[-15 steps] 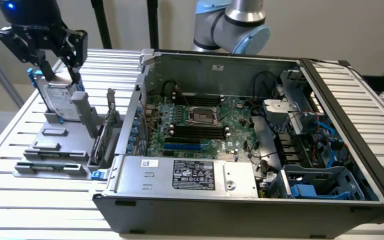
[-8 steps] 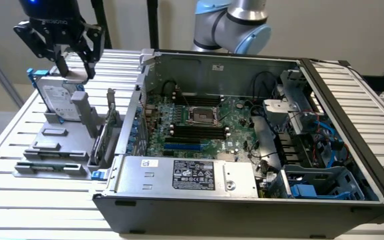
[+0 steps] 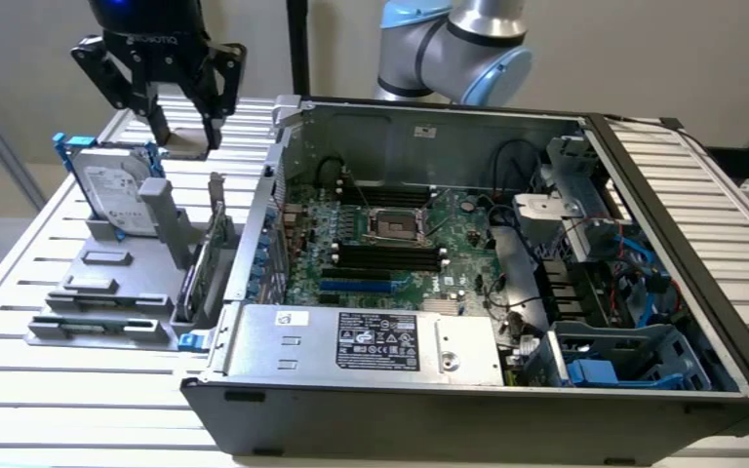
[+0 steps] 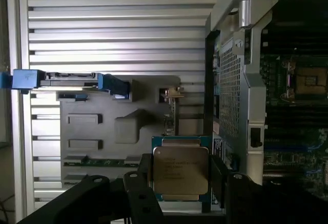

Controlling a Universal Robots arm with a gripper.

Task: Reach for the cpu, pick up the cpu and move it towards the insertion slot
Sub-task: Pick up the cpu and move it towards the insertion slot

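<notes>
Here the cpu (image 4: 181,169) sits flat between the two dark fingers (image 4: 142,172) of the gripper (image 4: 179,175), its silver-grey top facing the wrist camera and its pale green edges showing at the corners. The fingers press against two opposite sides of the chip, so the claw is closed on it and carries it clear of the grey holder rack (image 4: 123,126) beneath. In the exterior view the gripper (image 3: 182,132) hangs high at the far left of the scene, above the hard drive (image 3: 112,190) with blue rails that stands upright in the rack (image 3: 101,292). The insertion slot (image 3: 398,226) lies well apart to the right, on the motherboard inside the open computer case (image 3: 479,409), just beyond the long black memory slots (image 3: 381,258). Everything rests on a ribbed metal table (image 3: 36,244).
</notes>
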